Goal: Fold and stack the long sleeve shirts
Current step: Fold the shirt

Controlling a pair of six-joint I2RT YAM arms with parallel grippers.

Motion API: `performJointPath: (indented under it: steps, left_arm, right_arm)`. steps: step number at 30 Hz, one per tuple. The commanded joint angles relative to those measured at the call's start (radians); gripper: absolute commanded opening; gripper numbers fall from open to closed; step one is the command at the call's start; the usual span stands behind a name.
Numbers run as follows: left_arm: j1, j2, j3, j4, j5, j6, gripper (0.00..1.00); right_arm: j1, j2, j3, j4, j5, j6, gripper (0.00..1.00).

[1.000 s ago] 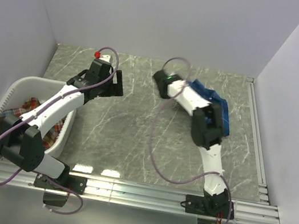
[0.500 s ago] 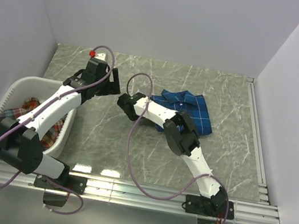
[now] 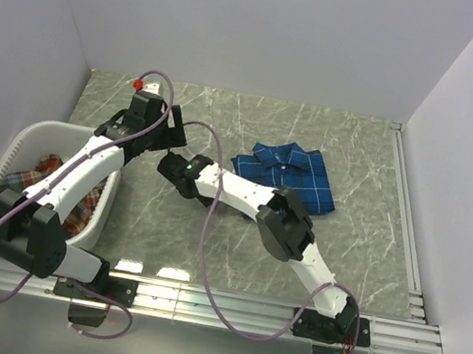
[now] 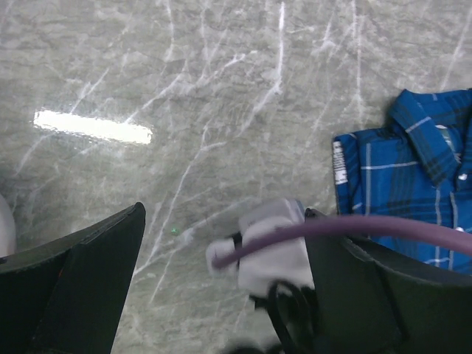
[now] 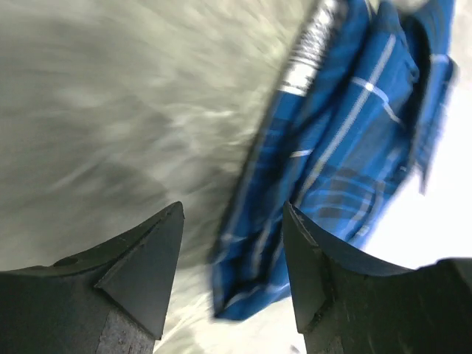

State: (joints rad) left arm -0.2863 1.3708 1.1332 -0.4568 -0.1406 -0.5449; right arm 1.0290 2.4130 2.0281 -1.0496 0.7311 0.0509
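A royal blue plaid long sleeve shirt (image 3: 287,175) lies folded on the marble table, collar toward the back; it also shows in the left wrist view (image 4: 413,184) and, blurred, in the right wrist view (image 5: 346,147). A red-orange plaid shirt (image 3: 34,183) is bunched in the white basket (image 3: 17,147). My right gripper (image 3: 170,168) (image 5: 232,243) is left of the blue shirt, open, holding nothing. My left gripper (image 3: 174,129) (image 4: 225,287) hovers just behind it, open and empty, looking down on the right arm's white wrist (image 4: 269,247).
The right arm's forearm (image 3: 234,190) stretches across the table in front of the blue shirt. A purple cable (image 4: 383,225) crosses the left wrist view. Grey walls close in the back and both sides; a metal rail (image 3: 214,302) runs along the near edge.
My right gripper has let go of the blue shirt, opened, and swung left across the table, leaving the shirt lying flat. My left gripper has drifted slightly left.
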Motion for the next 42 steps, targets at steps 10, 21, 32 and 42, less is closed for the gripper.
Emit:
performJointPath:
  steps: [10,21,32,42]
  left_arm:
    - [0.056,-0.047,-0.015,0.063,0.041,-0.052,0.92]
    - [0.067,-0.053,-0.026,0.081,0.064,-0.062,0.92]
    - [0.067,-0.033,0.206,0.07,0.335,-0.144,0.94]
    - [0.067,-0.066,0.116,0.133,0.411,-0.207,0.83]
  right_arm:
    - [-0.131,-0.425,-0.271,0.311,-0.311,0.173,0.53]
    - [-0.351,-0.603,-0.62,0.611,-0.593,0.32,0.43]
    - [-0.326,-0.557,-0.575,0.594,-0.59,0.293,0.45]
    - [-0.36,-0.58,-0.534,0.583,-0.513,0.283,0.44]
